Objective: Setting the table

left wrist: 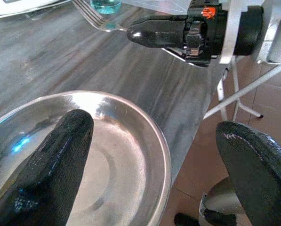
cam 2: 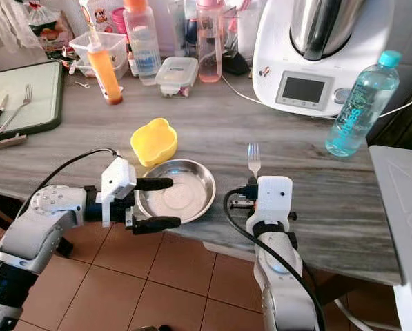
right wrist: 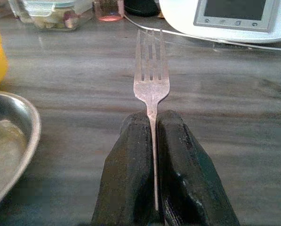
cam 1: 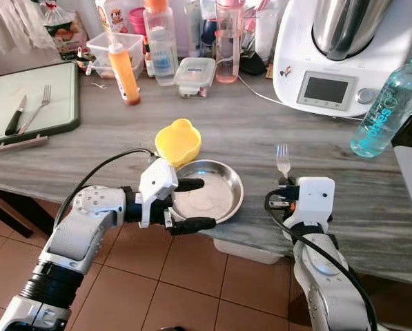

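A shallow steel plate (cam 1: 218,198) sits at the table's front edge, with a yellow bowl (cam 1: 178,141) touching its far rim. My left gripper (cam 1: 197,205) is open at the plate's left side. One finger (left wrist: 60,160) hovers over the plate's inside and the other (left wrist: 253,165) hangs past the table edge. To the plate's right, my right gripper (cam 1: 283,182) is shut on the handle of a fork (right wrist: 151,70). The fork points away from me with its tines low over the wooden tabletop.
A green cutting board (cam 1: 57,86) with a knife and a second fork lies at the far left. An orange bottle (cam 1: 125,72), containers and bottles line the back. A white kitchen machine (cam 1: 337,52) and a blue water bottle (cam 1: 388,110) stand at the right.
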Controlling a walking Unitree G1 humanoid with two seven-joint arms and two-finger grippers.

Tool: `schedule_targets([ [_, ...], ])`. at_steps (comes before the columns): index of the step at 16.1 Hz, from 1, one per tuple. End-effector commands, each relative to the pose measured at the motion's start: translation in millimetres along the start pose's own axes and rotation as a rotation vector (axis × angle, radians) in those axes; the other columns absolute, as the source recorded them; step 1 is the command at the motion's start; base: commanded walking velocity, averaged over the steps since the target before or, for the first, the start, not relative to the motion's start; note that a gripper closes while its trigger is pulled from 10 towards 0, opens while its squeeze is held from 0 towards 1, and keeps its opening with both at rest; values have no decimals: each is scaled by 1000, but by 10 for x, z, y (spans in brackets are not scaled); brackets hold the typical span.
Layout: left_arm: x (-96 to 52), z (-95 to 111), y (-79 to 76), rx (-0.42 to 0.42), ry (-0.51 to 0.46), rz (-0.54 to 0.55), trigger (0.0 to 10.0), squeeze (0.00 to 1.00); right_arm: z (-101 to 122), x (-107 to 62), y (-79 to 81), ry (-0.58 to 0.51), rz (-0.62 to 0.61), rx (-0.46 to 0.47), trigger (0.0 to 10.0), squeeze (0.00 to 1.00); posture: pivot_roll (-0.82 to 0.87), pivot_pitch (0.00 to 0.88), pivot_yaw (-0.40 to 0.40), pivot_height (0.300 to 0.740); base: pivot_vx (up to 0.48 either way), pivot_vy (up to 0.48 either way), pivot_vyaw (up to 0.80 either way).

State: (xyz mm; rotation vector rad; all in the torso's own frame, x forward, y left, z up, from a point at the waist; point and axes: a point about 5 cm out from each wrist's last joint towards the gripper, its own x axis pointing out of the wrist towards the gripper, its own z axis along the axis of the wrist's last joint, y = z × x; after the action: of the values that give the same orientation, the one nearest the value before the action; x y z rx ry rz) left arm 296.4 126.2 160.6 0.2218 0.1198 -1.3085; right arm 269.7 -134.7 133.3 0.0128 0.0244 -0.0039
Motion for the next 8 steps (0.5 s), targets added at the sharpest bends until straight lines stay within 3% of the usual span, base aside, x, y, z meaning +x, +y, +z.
schedule_targets([
  [1, 18, 40, -12, 21, 4, -21, 10000, 0, -25, 14, 14, 13, 0, 11, 10000, 0, 83, 131, 44, 740, 0, 0, 0],
  [4, 44, 49, -23, 21, -1, -28, 10000, 0, -104, 40, 10, 44, -5, 25, 10000, 0, 80, 132, 48, 740, 0, 0, 0],
  [8, 81, 79, -48, 18, -7, -51, 10000, 0, -200, 109, 120, 76, 15, 62, 10000, 0, 87, 133, 52, 740, 0, 0, 0],
])
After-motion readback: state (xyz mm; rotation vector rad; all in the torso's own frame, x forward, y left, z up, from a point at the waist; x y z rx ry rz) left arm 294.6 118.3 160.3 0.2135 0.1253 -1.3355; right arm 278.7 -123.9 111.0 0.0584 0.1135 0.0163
